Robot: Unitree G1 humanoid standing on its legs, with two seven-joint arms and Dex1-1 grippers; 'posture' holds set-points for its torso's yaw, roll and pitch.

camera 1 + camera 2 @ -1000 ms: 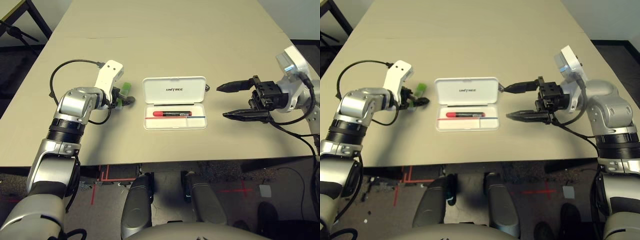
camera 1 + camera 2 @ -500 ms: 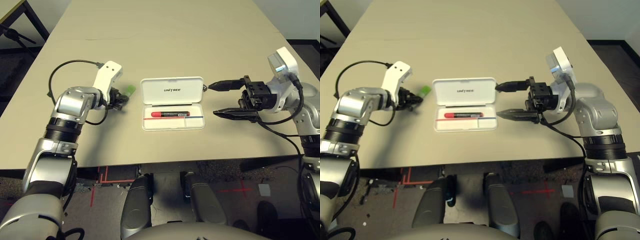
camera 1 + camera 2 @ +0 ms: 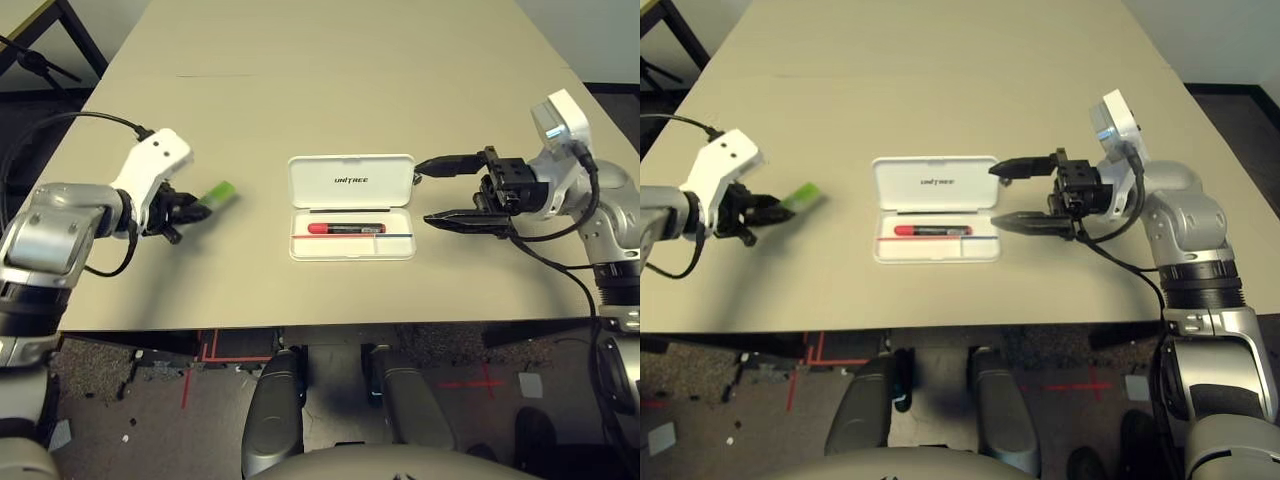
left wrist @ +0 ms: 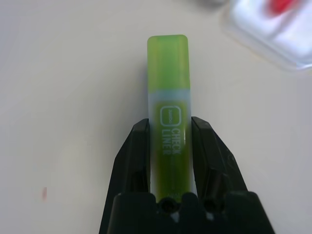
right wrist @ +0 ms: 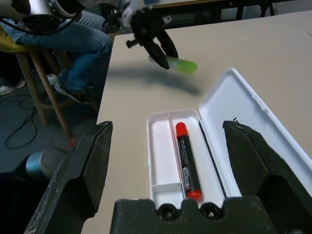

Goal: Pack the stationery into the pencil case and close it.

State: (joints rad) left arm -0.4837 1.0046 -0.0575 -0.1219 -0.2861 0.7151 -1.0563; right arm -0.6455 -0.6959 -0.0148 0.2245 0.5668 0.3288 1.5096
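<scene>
The left claw [image 3: 186, 206] is clamped on the lime-green highlighter [image 3: 218, 193], squeezing it by the lower half of its barrel so the cap end sticks out past the fingertips. It's held up off the table [image 3: 300, 90], well to the left of the pencil case [image 3: 351, 206]. Gripping it at the back like that makes sense to me, since the free end can go into the tray first.

The case sits open in the middle of the table with its lid folded back flat, and the red marker [image 3: 346, 228] is already lying in the long compartment. The right claw [image 3: 447, 190] hangs spread wide and empty just beside the right end of the case, probably parked there to steady it or flip the lid later. Can't spot the little dark block anywhere.
</scene>
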